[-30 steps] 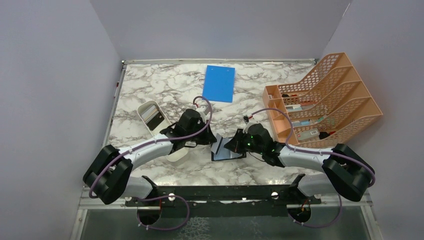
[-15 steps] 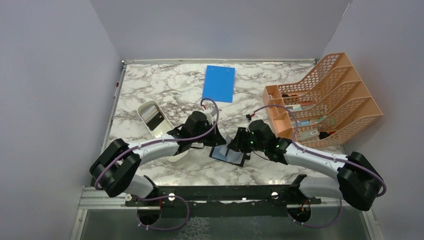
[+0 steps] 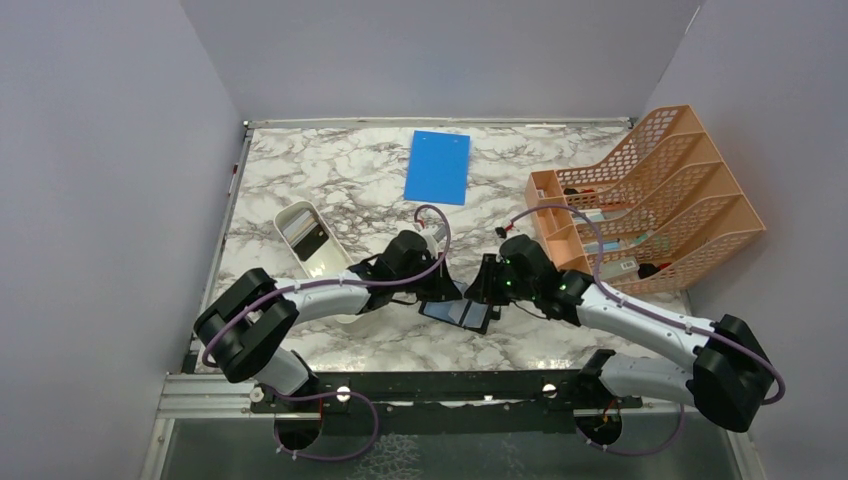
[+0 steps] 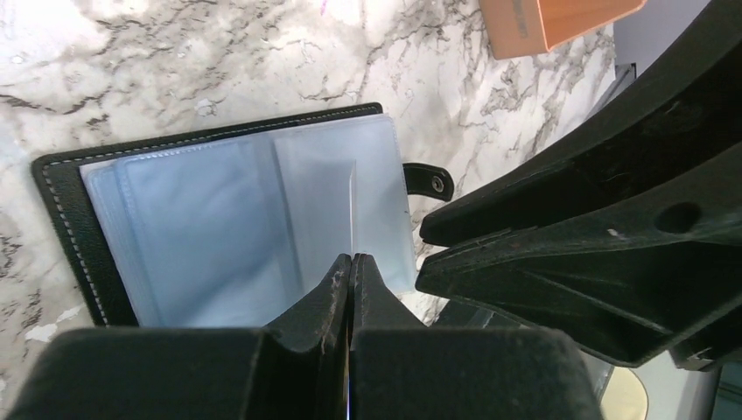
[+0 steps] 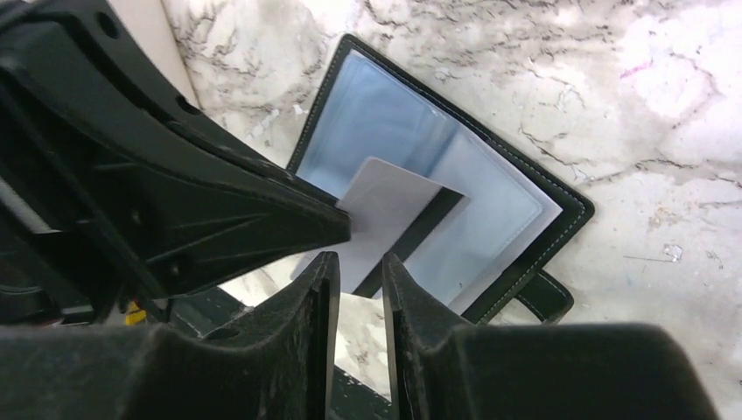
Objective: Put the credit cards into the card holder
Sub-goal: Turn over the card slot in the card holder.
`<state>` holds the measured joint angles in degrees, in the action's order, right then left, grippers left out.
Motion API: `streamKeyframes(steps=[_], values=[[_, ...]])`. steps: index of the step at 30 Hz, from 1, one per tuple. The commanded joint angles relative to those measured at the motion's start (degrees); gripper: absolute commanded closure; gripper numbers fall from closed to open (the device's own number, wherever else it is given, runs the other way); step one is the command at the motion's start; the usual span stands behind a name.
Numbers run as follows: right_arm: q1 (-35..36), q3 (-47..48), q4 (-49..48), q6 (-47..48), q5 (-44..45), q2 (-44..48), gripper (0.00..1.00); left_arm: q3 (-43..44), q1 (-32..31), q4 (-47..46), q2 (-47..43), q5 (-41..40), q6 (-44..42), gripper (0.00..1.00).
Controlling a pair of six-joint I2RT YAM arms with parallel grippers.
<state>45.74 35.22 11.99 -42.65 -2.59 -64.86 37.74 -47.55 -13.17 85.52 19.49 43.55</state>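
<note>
Left fingers (image 4: 346,273) clamped on a grey card (image 5: 385,206) over the open card holder (image 5: 499,188), flat on the table (image 5: 665,105). Right fingers (image 5: 332,264) parted at card's lower corner, holding nothing.

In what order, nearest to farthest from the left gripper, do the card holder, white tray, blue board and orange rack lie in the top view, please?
1. card holder, just beneath the left gripper.
2. white tray, left, and blue board, beyond: too close to call.
3. orange rack, far right.
</note>
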Motion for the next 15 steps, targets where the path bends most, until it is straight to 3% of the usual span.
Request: streamKeyframes(steps=[1, 6, 15], values=[[-0.2, -2.5, 1.2, -1.9, 2.7, -2.6, 0.72, 1.8, -0.1, 2.5, -0.8, -3.7, -0.6, 1.0], [-0.2, -4.8, -1.7, -2.3, 4.7, -10.4, 0.77, 2.8, -0.1, 8.4, -3.3, -8.7, -1.8, 1.0], [-0.2, -6.5, -1.0, -3.3, 9.1, -14.7, 0.82, 0.1, 0.1, 5.2, -4.3, -9.6, 0.0, 1.0]])
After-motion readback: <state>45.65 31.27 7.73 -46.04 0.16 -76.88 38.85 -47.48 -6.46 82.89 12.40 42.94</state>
